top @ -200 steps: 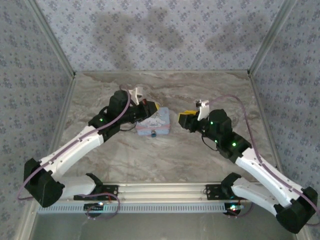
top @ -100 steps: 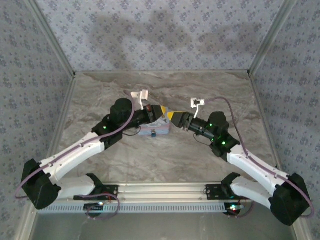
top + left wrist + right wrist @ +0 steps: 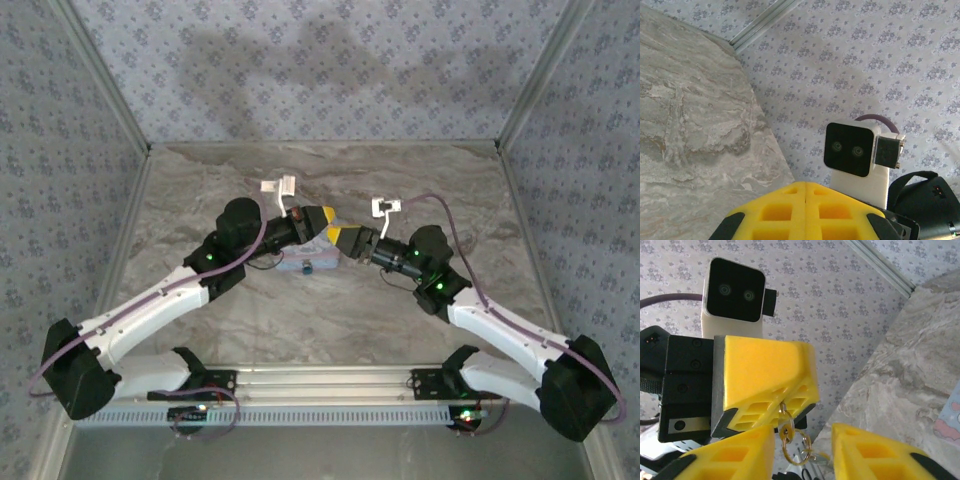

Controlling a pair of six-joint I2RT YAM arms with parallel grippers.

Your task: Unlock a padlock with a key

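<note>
Left claw [image 3: 782, 402] is clamping fully shut, and I'm seeing a gold ring chain [image 3: 790, 440] pinched at its tip. The chain is hanging down and to the right in the right wrist view. I'm counting at least two linked rings, plus a small silvery bit at the lower end that I can't make out as a key.

Right claw [image 3: 802, 435] is sitting partly open with its fingers either side of the hanging chain. I'm not seeing either finger [image 3: 730, 455] touching it, and it's gripping nothing.

From the top view, the two claws are meeting tip to tip above the desk [image 3: 330, 320], over the far side of the one light-blue tin [image 3: 318, 264]. The tin is lying flat, with its long axis running roughly left-right.

The padlock [image 3: 307, 268] is showing as a single dark-blue speck on the tin's near side, below both claws and clear of them. It's too small for me to tell its long axis or which way it's pointing.
</note>
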